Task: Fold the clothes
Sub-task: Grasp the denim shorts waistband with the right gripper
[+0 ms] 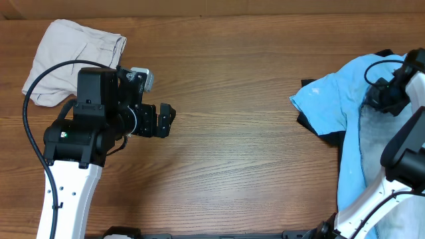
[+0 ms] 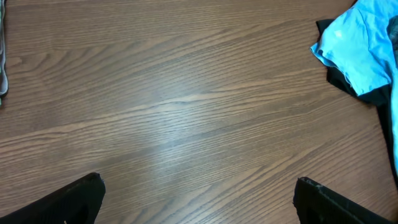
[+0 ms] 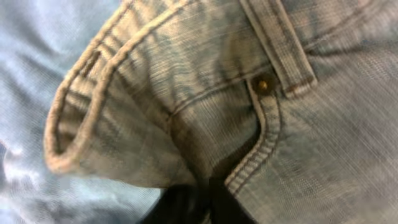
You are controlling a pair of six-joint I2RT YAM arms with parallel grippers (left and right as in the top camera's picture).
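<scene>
Light-wash denim jeans (image 3: 205,93) fill the right wrist view, with waistband, belt loop and a brass rivet. My right gripper (image 3: 202,202) is shut on a fold of this denim. In the overhead view the right gripper (image 1: 384,91) sits on the clothes pile at the right edge, where the jeans (image 1: 375,139) lie beside a sky-blue T-shirt (image 1: 332,99) and a black garment (image 1: 319,138). Beige trousers (image 1: 70,56) lie bunched at the far left. My left gripper (image 1: 166,119) is open and empty over bare table; its wrist view shows the T-shirt (image 2: 364,43).
The wooden table (image 1: 239,133) spans the view between the two arms. The left arm's black cable (image 1: 30,99) loops over the beige trousers. A strip of the beige trousers (image 2: 2,68) shows at the left edge of the left wrist view.
</scene>
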